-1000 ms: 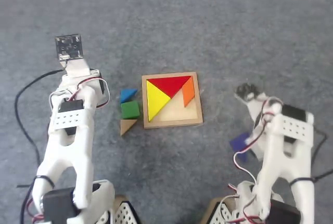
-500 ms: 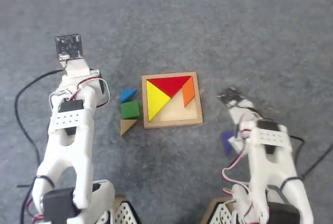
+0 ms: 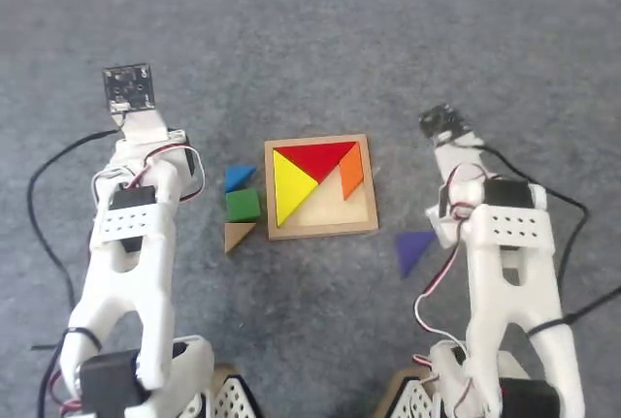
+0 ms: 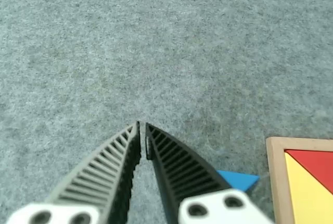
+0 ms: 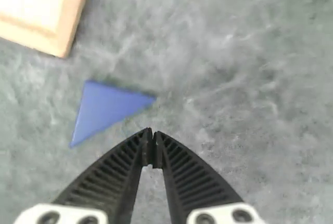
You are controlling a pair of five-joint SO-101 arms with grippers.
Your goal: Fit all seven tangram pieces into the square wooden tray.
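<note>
Flat purple triangle [image 5: 104,110] (sharp-cornered) on grey carpet [image 5: 250,52]

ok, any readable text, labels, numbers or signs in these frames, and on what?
None readable. The tray and the purple triangle bear no print. Any marks on the left arm's camera board are too small to read.

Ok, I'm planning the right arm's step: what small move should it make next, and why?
Probably open the right gripper and shift onto the purple triangle: its jaws are shut beside that piece, which lies outside the tray.
</note>
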